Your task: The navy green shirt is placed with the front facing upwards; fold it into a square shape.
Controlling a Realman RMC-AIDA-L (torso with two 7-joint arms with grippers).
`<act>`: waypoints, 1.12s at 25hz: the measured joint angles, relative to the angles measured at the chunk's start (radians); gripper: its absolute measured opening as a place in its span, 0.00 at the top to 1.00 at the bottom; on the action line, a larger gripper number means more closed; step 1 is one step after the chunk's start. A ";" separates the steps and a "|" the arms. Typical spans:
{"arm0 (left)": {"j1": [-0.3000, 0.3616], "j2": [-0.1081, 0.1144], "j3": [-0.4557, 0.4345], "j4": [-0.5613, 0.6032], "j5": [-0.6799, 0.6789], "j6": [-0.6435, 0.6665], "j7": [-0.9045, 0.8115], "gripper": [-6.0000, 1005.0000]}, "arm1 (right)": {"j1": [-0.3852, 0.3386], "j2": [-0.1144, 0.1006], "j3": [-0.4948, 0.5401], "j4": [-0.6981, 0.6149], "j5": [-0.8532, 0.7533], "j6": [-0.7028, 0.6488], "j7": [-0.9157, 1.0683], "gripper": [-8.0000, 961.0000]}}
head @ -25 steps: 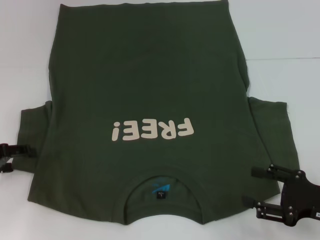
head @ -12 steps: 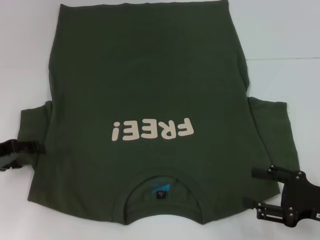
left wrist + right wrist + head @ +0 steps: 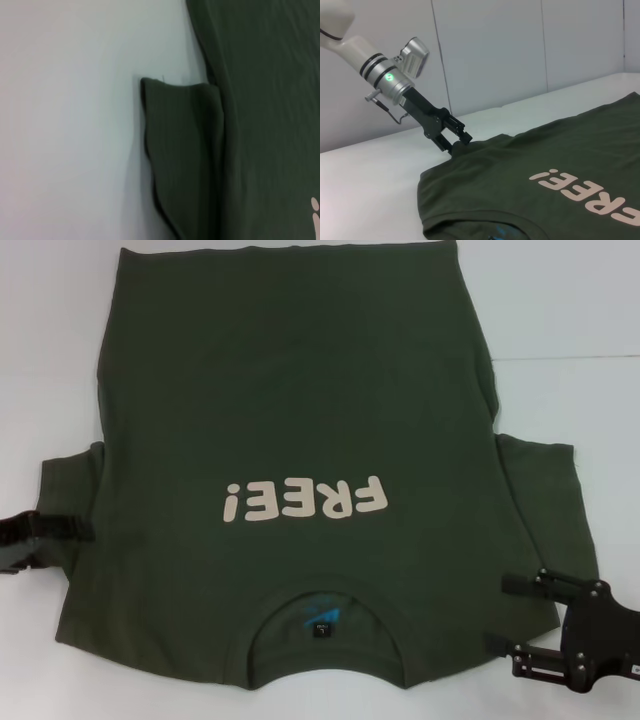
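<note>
On the bench [image 3: 600, 300], shirt [image 3: 290, 390] lies unfolded; left gripper [image 3: 85, 531] closing on its left sleeve, right gripper [image 3: 500, 612] open nearby.

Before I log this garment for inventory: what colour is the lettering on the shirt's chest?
Cream, on the navy green shirt; the "FREE!" lettering shows best in the head view.

You have the navy green shirt [image 3: 300, 420] flat on the table [image 3: 560, 320]; left gripper [image 3: 85, 532] meets its left sleeve, right gripper [image 3: 505, 612] overlaps its right shoulder.
</note>
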 joint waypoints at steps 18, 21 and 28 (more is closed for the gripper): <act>-0.013 -0.001 0.039 -0.023 0.003 -0.053 -0.004 0.69 | 0.007 0.001 0.005 -0.001 0.002 -0.023 0.002 0.16; -0.014 -0.002 0.045 -0.023 0.003 -0.061 -0.004 0.78 | 0.007 0.000 0.007 -0.001 0.003 -0.026 0.002 0.16; -0.016 -0.002 0.048 -0.016 0.003 -0.064 0.002 0.91 | 0.007 0.000 0.008 -0.002 0.005 -0.028 0.002 0.16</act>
